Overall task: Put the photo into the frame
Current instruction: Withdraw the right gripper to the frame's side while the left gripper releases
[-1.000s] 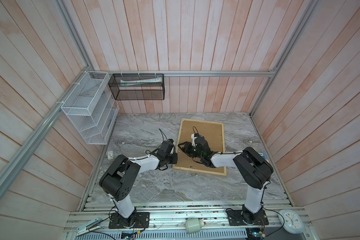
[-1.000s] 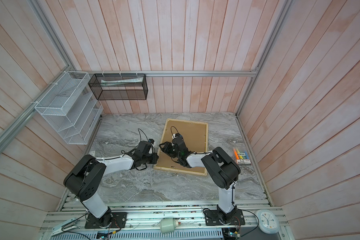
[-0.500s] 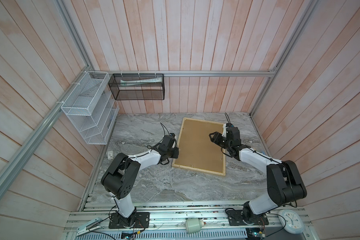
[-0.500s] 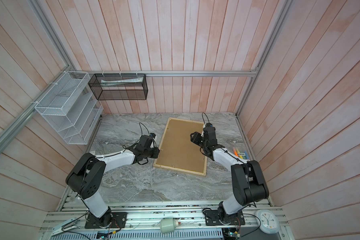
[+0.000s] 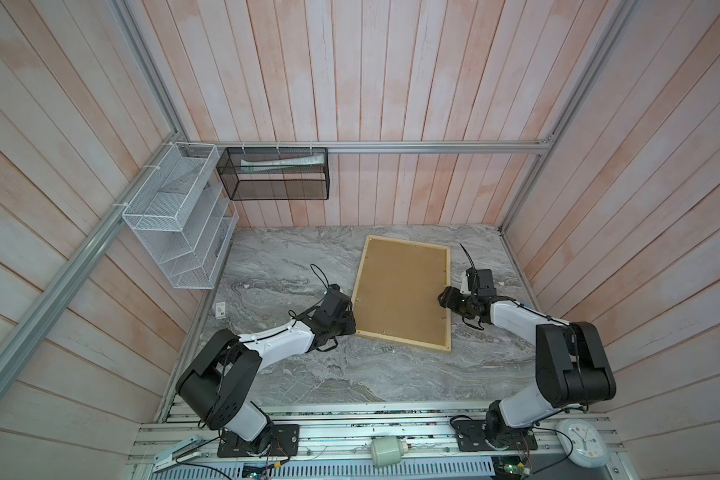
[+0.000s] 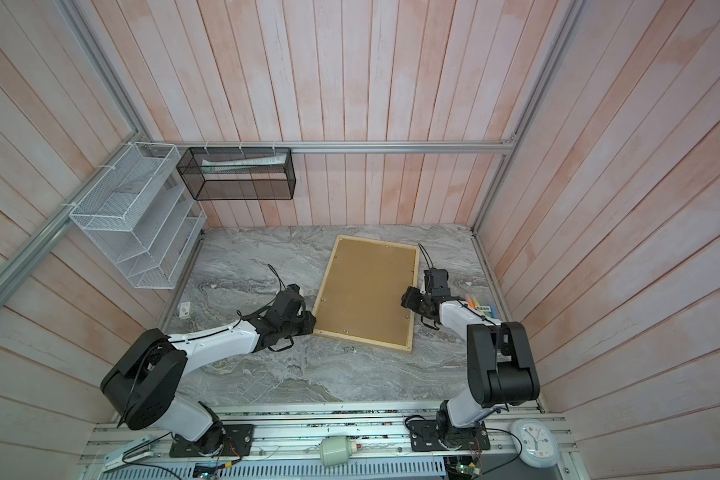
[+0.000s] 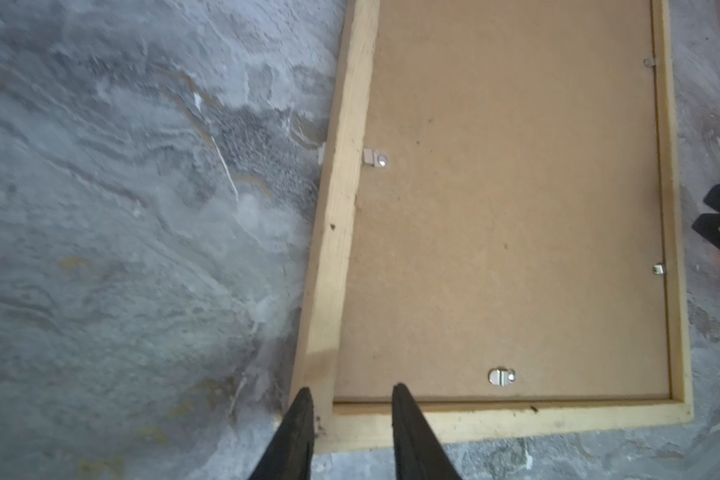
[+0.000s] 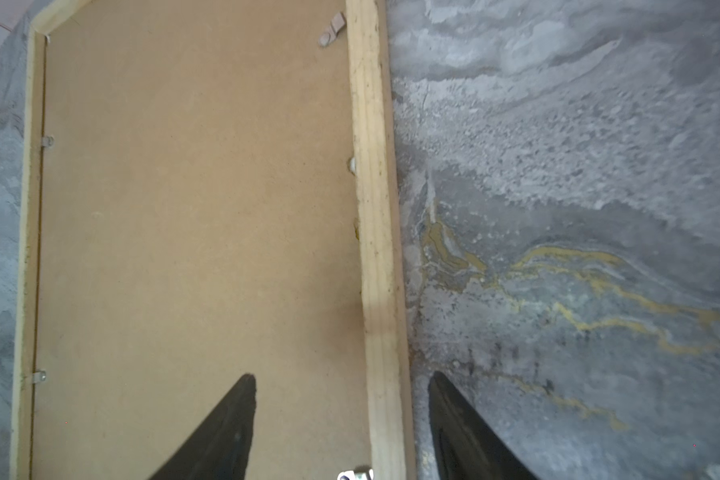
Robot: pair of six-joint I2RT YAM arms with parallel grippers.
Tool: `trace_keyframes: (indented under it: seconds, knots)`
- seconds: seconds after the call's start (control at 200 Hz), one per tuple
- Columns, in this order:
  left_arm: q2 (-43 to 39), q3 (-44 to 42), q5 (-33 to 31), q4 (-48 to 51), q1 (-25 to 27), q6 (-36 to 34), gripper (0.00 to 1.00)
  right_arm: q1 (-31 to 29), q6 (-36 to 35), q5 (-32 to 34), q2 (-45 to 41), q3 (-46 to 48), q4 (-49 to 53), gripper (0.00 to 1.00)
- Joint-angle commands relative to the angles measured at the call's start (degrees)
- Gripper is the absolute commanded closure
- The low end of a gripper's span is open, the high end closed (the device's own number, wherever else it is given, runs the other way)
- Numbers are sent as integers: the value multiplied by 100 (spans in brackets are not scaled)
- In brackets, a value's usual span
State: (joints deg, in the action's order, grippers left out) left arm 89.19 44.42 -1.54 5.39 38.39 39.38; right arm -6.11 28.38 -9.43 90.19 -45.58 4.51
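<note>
You are looking at the frame (image 5: pixel 404 291) lying flat and back-up on the grey marbled tabletop (image 5: pixel 283 262), stretching between your two sets of fingers in both top views. Thin rails (image 7: pixel 341 208) of pale raw wood are running round a brown fibreboard back (image 6: pixel 368 286) that is sitting a little below them. The wood is looking rough, with dark specks along it. Small metal clips (image 7: pixel 501 377) are showing along the inner edges of the rails, some of them turned over the board

Your left fingers (image 7: pixel 298 432) are standing apart and gripping nothing. They are straddling a long rail right at the frame's corner, one finger out over the tabletop and the other over the board, with one clip just beyond the inner finger. Whether the tips are touching the wood, you cannot tell from here

Your right fingers (image 8: pixel 229 419) are standing wider apart, also empty. They are straddling the opposite long rail partway along it, one finger over the board and the other over bare tabletop. A pack of coloured markers (image 6: pixel 481 306) is lying behind these fingers, on the side away from the frame
</note>
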Motion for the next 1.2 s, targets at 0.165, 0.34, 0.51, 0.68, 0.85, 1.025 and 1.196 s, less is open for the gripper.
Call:
trace_keyframes:
  seconds: [0.165, 0.34, 0.51, 0.68, 0.85, 1.025, 1.196]
  knots:
    - [151, -49, -94, -47, 191, 722, 65, 22, -99, -218, 328, -200, 239, 38]
    - [265, 49, -22, 21, 195, 694, 64, 22, 73, -691, 375, -11, -73, 40]
    - [231, -6, -56, 53, 195, 747, 64, 22, 167, -806, 527, 17, -168, 50]
    - [222, -15, -105, 162, 204, 807, 64, 22, 244, -869, 655, 31, -271, 59]
    - [70, -109, -247, 181, 213, 861, 64, 26, 663, -1078, 641, 301, -692, 64]
    - [4, -66, -398, 305, 226, 818, 63, 23, 1781, -1489, 527, 1065, -1911, 73]
    - [-41, -39, -558, 460, 230, 829, 63, -191, 2875, -1265, 172, 1849, -2846, 73]
